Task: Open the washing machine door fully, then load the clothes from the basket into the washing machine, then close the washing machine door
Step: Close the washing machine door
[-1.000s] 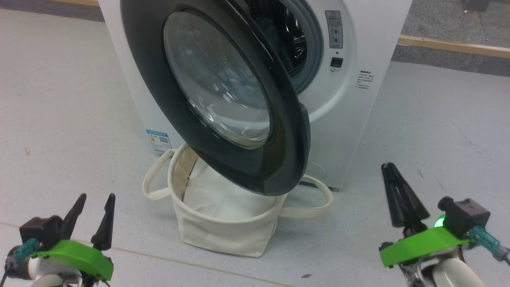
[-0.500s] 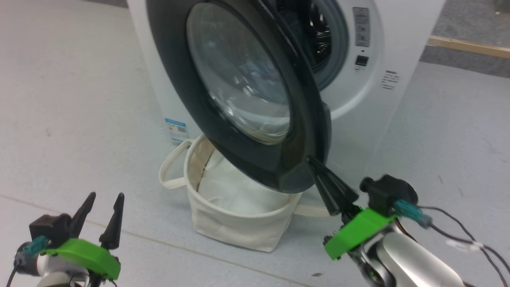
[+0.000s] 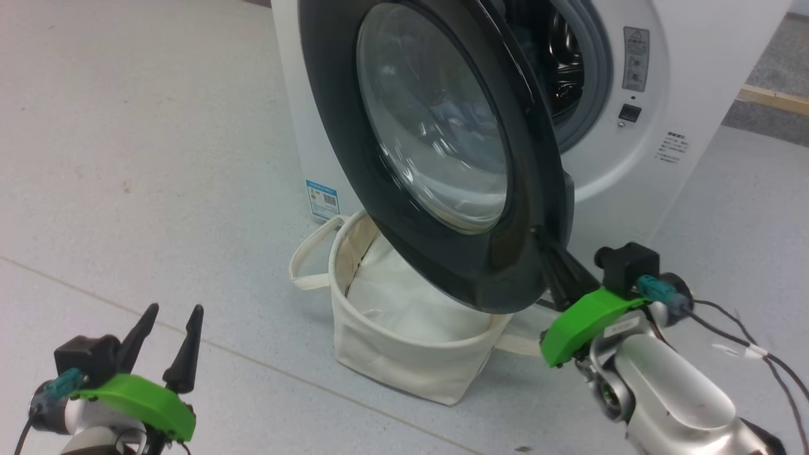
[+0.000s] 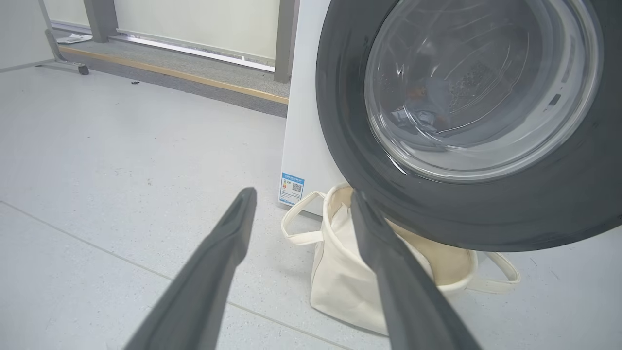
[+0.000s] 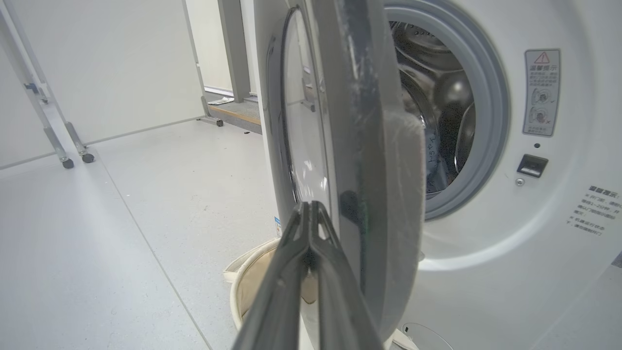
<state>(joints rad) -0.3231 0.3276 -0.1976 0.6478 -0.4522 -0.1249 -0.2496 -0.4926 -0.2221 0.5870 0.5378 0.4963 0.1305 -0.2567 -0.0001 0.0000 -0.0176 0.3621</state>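
step: closing the washing machine door (image 3: 480, 272), half open over the basket (image 3: 404, 366)
clothes (image 4: 432, 95): seemingly inside the drum (image 5: 437, 112)
right end effector (image 5: 308, 206): pressed together at door's outer rim
left end effector (image 3: 177, 309): spread, idle
next: push until latched

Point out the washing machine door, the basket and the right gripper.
washing machine door (image 3: 436, 133): head view, glass window.
basket (image 3: 404, 370): head view, front canvas wall.
right gripper (image 5: 311, 208): right wrist view, between its shut fingertips.

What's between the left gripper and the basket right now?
Bare grey floor: nothing stands between the left gripper and the basket, as the head view shows.
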